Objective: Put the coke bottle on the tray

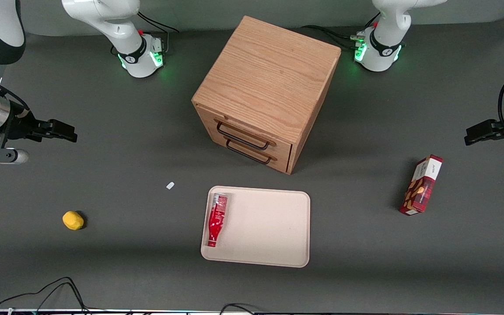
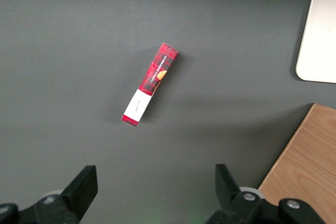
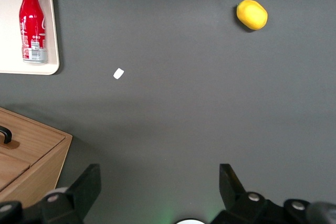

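Coke bottle (image 1: 217,220) lay flat in tray (image 1: 274,227), lower centre of the front frame, long axis running toward camera, cap end nearest. Right gripper (image 1: 66,132) sat at mid-left edge, well apart from it, fingers spread w/ nothing between; task looked done.

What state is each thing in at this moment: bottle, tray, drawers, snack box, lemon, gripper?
coke bottle: lying on its side in the tray, along the edge toward the working arm's end.
tray: flat on the table, holding only the bottle.
wooden drawer cabinet: both drawers shut.
red snack box: lying flat on the table.
lemon: resting on the table.
gripper: open, empty, clear of the tray.
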`<state>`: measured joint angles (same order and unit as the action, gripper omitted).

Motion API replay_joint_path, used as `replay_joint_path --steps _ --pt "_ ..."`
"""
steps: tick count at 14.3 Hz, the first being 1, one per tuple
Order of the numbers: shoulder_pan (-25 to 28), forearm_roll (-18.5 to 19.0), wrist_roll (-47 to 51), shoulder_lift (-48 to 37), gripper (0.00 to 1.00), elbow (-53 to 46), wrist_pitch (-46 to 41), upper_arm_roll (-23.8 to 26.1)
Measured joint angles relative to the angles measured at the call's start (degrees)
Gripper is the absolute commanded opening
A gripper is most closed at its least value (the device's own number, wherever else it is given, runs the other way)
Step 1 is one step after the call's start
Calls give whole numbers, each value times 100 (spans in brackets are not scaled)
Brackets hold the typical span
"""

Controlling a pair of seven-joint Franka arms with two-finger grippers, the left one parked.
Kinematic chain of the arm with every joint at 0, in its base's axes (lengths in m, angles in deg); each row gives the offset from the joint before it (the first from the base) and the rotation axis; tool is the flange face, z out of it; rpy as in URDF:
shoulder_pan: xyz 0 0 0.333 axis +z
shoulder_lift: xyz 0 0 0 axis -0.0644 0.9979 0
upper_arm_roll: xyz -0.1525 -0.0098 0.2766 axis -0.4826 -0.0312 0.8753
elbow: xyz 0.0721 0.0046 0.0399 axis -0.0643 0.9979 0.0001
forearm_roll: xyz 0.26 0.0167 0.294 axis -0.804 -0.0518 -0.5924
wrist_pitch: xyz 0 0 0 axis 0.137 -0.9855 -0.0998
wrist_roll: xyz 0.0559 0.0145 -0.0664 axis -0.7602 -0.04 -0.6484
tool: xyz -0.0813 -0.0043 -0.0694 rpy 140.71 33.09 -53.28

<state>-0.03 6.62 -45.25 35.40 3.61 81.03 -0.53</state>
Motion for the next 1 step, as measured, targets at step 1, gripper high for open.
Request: replay_joint_path --steps 1 --pt "212 0 0 0 100 0 -19 -230"
